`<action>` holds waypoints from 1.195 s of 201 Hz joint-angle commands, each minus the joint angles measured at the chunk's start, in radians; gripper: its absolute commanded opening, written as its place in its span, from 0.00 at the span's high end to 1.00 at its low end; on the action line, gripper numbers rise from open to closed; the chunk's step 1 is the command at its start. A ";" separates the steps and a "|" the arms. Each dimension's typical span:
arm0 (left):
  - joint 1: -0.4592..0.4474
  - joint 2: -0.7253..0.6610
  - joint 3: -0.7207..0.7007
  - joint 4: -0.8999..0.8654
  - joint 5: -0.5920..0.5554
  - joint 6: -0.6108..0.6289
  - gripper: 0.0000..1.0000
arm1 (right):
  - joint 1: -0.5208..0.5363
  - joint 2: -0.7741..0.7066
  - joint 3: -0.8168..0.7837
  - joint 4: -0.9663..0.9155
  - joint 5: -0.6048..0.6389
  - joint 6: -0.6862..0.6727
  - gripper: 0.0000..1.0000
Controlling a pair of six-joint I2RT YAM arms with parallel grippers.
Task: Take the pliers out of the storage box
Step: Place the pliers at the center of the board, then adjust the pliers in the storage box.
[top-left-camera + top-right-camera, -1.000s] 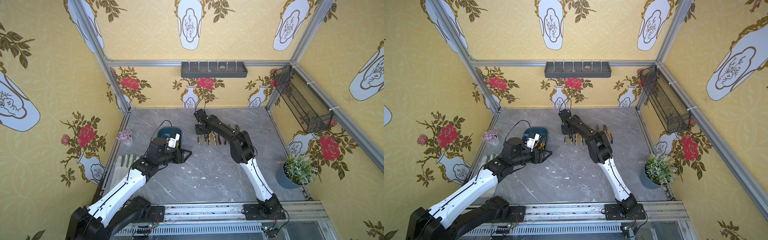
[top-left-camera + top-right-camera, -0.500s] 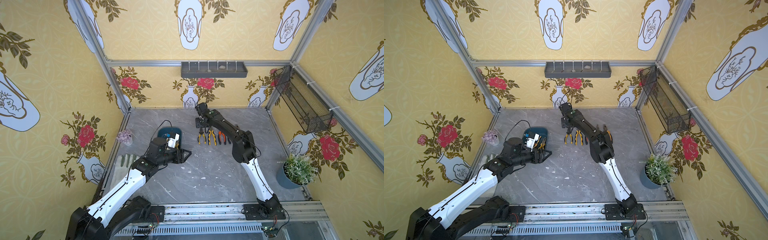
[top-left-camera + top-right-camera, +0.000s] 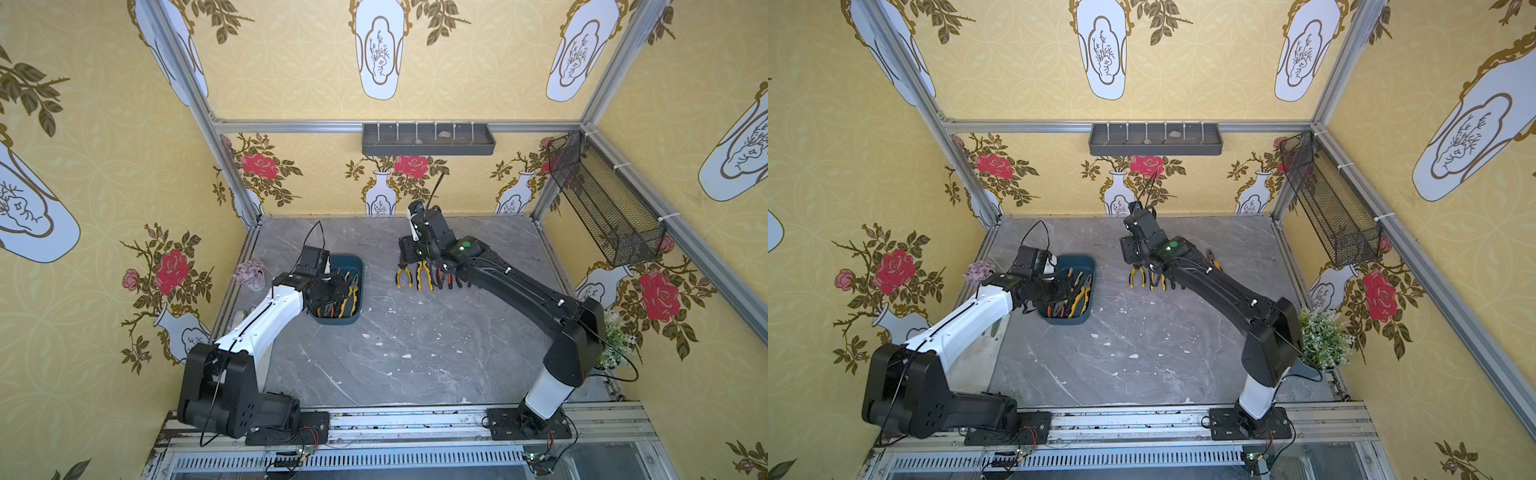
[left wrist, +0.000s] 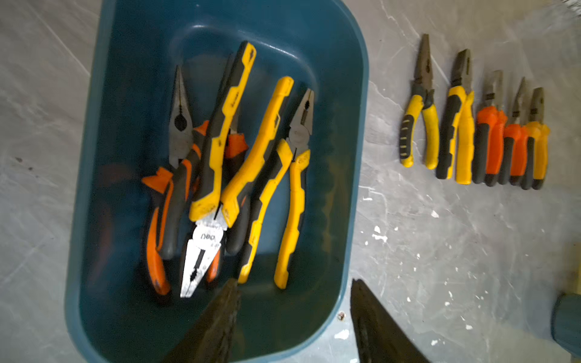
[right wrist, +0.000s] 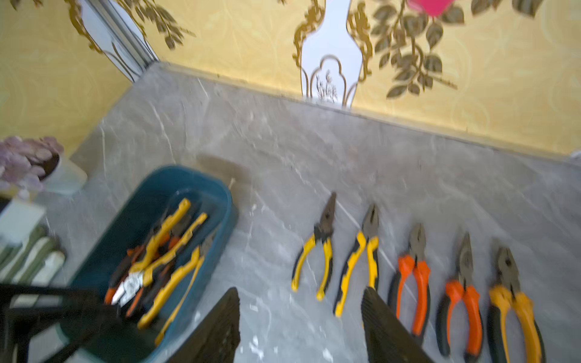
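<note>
**Five pliers (image 4: 456, 119) out on the tabletop (image 3: 415, 353), four in the storage box (image 4: 358, 157)**

From my station I see the teal storage box sitting close to the tabletop's left edge, about halfway between the far and near edges, in both top views (image 3: 360, 286) (image 3: 1093, 282). Through the left wrist camera I count four pliers lying in it in an overlapping heap: an orange-handled long-nose pair (image 4: 180, 122), a yellow-handled pair with a bright head (image 4: 201, 251) turned the opposite way, a yellow-handled combination pair (image 4: 300, 132) beside them, and another orange-handled pair (image 4: 235, 144) mostly buried underneath.

The other five lie flat on the bare tabletop in a neat row toward the far edge, around its middle, well apart from the box. Their heads point at the far edge and their handles at the near edge. Going from the box side, the row runs two yellow-handled, two orange-handled, then one yellow-orange pair (image 5: 515, 301).

My left arm (image 3: 266, 316) reaches over the near end of the box. The left jaws are released, standing apart with nothing between them, one over the inside of the box and one beyond its rim over the tabletop.

My right arm (image 3: 519, 291) stretches across to the row. The right jaws are released too and grasp nothing. They hang above the handle ends at the row's box-side end, and one jaw covers the tip of the second pair's handle (image 5: 371, 264) in the right wrist camera, which is somewhat blurred
</note>
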 commanded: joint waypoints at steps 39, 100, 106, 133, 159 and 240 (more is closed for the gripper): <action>0.013 0.262 0.193 -0.088 -0.159 0.089 0.41 | 0.019 -0.273 -0.287 -0.032 -0.022 0.178 0.38; 0.011 0.431 0.271 -0.085 -0.155 0.173 0.27 | 0.000 -0.405 -0.433 -0.057 -0.015 0.197 0.38; 0.011 0.442 0.278 -0.089 -0.162 0.178 0.27 | 0.000 -0.408 -0.442 -0.057 -0.019 0.198 0.38; 0.000 0.489 0.319 -0.109 -0.228 0.206 0.26 | -0.008 -0.428 -0.478 -0.052 -0.031 0.201 0.38; -0.026 0.538 0.375 -0.142 -0.320 0.238 0.28 | -0.020 -0.436 -0.495 -0.048 -0.053 0.202 0.38; -0.061 0.594 0.424 -0.169 -0.422 0.252 0.72 | -0.032 -0.439 -0.497 -0.050 -0.058 0.199 0.38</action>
